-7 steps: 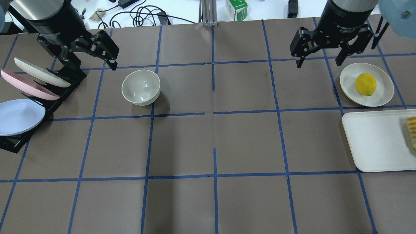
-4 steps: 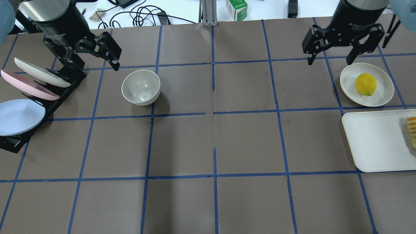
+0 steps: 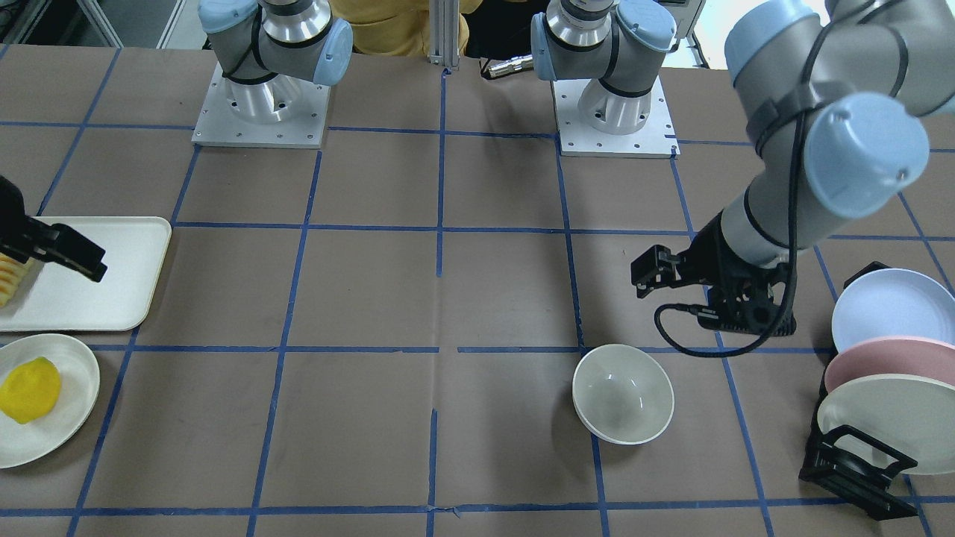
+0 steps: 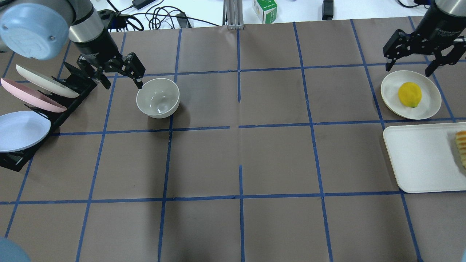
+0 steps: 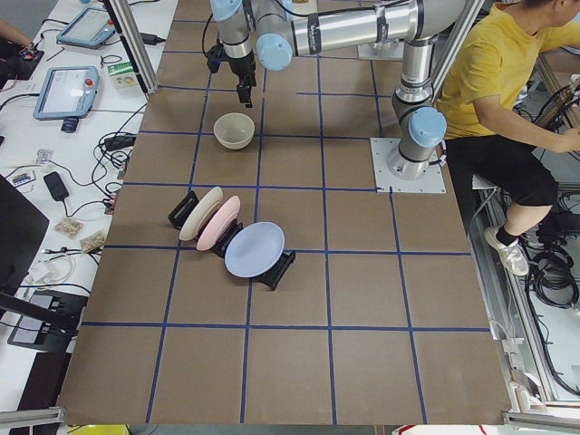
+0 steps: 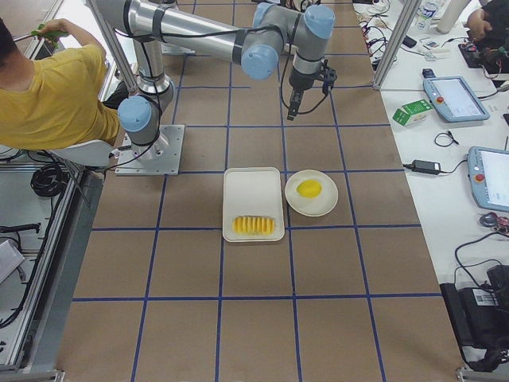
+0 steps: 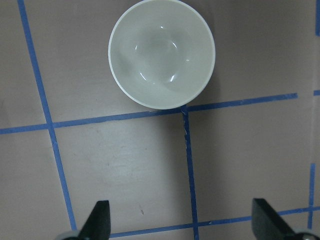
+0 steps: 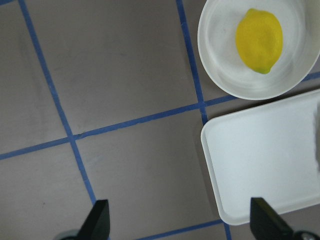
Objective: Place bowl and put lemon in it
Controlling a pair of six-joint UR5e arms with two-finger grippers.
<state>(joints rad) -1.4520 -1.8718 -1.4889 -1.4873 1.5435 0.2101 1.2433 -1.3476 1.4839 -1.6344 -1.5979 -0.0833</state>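
Note:
The off-white bowl (image 4: 158, 98) stands upright and empty on the brown table, left of centre; it also shows in the left wrist view (image 7: 161, 53) and the front view (image 3: 623, 393). My left gripper (image 4: 123, 85) is open and empty, still well above the bowl's rim; the bowl is not between the fingers (image 7: 100, 220). The yellow lemon (image 4: 409, 94) lies on a flat cream plate (image 4: 391, 85) at the far right, and shows in the right wrist view (image 8: 259, 40). My right gripper (image 4: 409, 69) is open and empty, above the plate's far edge.
A cream rectangular tray (image 4: 418, 160) with sliced striped food (image 4: 461, 147) lies in front of the plate. A black rack (image 4: 78, 87) with white, pink and blue plates stands at the left edge, close to my left gripper. Cables and a carton (image 4: 265, 9) lie beyond the table.
My left gripper has moved right and lower, towards the bowl, but is still well above it. My right gripper has moved right, to above the far edge of the lemon's plate. Both stay open.

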